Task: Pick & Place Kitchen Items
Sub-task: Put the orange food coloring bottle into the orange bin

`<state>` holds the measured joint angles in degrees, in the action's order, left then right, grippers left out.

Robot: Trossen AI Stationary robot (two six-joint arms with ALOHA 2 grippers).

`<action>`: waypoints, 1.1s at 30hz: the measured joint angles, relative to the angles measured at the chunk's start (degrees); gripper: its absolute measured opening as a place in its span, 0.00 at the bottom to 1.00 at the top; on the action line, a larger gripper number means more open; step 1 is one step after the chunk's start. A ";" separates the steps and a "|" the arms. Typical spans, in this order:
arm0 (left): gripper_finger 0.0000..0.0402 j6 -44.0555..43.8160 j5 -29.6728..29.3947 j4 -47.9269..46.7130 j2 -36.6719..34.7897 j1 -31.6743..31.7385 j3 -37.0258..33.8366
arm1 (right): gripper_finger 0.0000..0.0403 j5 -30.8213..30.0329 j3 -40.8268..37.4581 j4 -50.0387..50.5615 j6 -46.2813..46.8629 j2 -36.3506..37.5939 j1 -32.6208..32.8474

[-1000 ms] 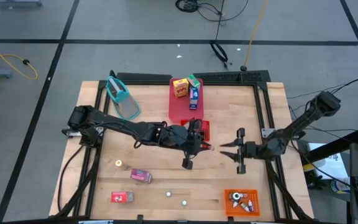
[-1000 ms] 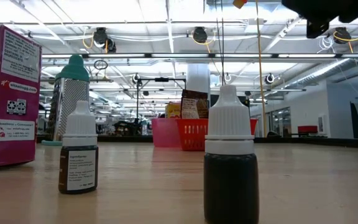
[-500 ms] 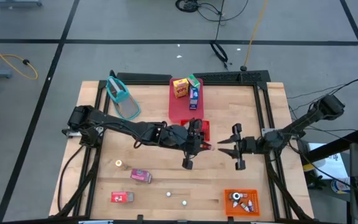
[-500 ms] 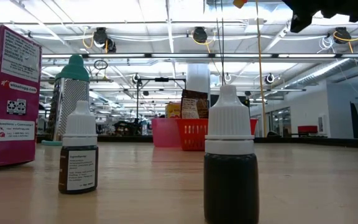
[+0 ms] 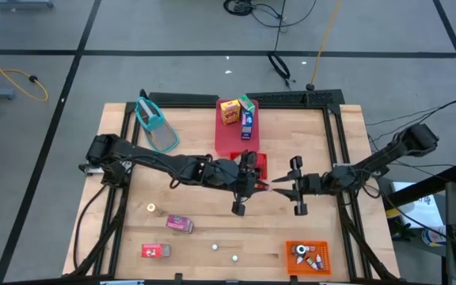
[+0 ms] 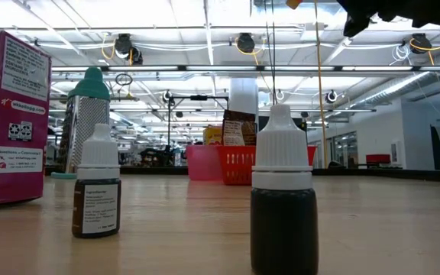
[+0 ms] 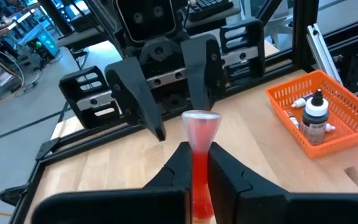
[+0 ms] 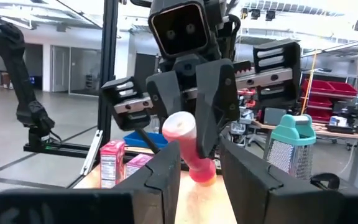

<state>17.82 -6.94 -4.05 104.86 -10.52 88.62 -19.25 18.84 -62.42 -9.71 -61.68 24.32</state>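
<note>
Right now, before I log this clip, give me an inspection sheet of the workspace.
Surface: wooden table inside a black frame.
Job's things: yellow carton and blue carton on the red tray; pink carton and red carton near the front left; two small round pieces; dropper bottles in the orange basket.
Clutter: teal-handled grater at the back left.
Grippers: left gripper shut on a pink bottle at mid-table; right gripper open, facing it, fingers just short of the bottle.
Cables: yellow and black cables on the floor behind the table.
Surroundings: grey tiled floor; open hall with red bins beyond.
</note>
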 joint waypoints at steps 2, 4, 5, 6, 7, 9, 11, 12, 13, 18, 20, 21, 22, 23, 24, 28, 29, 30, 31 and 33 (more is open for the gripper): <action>0.05 -0.16 0.23 -0.33 -0.10 -0.06 0.00 | 0.26 0.29 1.07 0.32 -0.02 -1.27 -0.28; 0.05 -0.20 0.37 -0.35 -0.15 -0.13 0.00 | 0.26 0.62 1.70 0.39 -0.71 -2.20 -0.29; 0.06 -0.21 0.41 -0.41 -0.15 -0.13 0.00 | 0.26 0.65 1.87 0.47 -1.20 -2.50 -0.29; 0.06 -0.27 0.39 -0.40 -0.15 -0.11 0.00 | 0.26 1.02 2.02 0.57 -1.44 -2.71 -0.30; 0.07 -0.31 0.24 0.07 -0.14 -0.07 0.00 | 0.26 1.93 2.20 0.60 -1.50 -2.85 -0.35; 0.07 -0.33 0.28 0.03 -0.09 0.00 0.00 | 0.26 4.07 2.24 0.52 -1.51 -2.81 -0.49; 0.07 -0.31 0.48 0.04 -0.09 -0.13 0.00 | 0.26 5.07 2.24 0.38 -1.57 -2.75 -0.45; 0.07 -0.28 0.48 0.10 -0.06 -0.13 0.00 | 0.26 5.18 2.24 0.37 -1.57 -2.66 -0.42; 0.07 -0.30 0.48 0.09 -0.06 -0.13 0.00 | 0.26 5.18 2.24 0.33 -1.53 -2.66 -0.44; 0.07 -0.13 0.05 -0.13 -0.06 -0.11 0.00 | 0.26 5.91 2.51 0.13 -0.61 -3.18 -1.92; 0.07 -0.13 0.04 -0.14 -0.06 -0.11 0.00 | 0.26 6.06 3.18 0.15 -0.47 -3.81 -2.15; 0.07 -0.13 0.08 -0.18 -0.11 -0.11 0.00 | 0.26 5.96 3.55 0.11 -0.76 -4.24 -2.15; 0.07 -0.15 0.09 -0.23 -0.13 -0.15 0.00 | 0.26 5.97 3.81 0.09 -1.28 -4.58 -2.15; 0.07 -0.14 0.10 -0.28 -0.13 -0.17 -0.02 | 0.26 5.95 4.03 0.11 -1.68 -4.86 -2.15; 0.07 -0.13 0.15 -0.38 -0.13 -0.17 0.00 | 0.26 5.95 4.11 0.13 -1.97 -5.12 -2.15; 0.07 -0.26 0.13 -0.46 -0.13 -0.17 -0.02 | 0.26 5.80 4.25 -0.35 -3.03 -5.41 -2.15; 0.07 -0.26 0.13 -0.39 -0.13 -0.17 -0.02 | 0.26 5.81 4.25 -0.62 -3.13 -5.42 -2.15; 0.07 -0.26 0.11 -0.29 -0.13 -0.15 -0.02 | 0.26 5.80 4.25 -0.92 -3.16 -5.43 -2.15; 0.07 -0.26 0.11 -0.14 -0.13 -0.15 -0.02 | 0.26 5.80 4.25 -1.27 -3.19 -5.43 -2.15; 0.07 -0.26 0.09 -0.11 -0.13 -0.15 -0.02 | 0.26 5.79 4.25 -1.40 -3.19 -5.43 -2.15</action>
<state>17.56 -6.85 -4.16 104.73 -10.68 88.60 -13.45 23.09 -63.81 -12.91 -67.11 22.17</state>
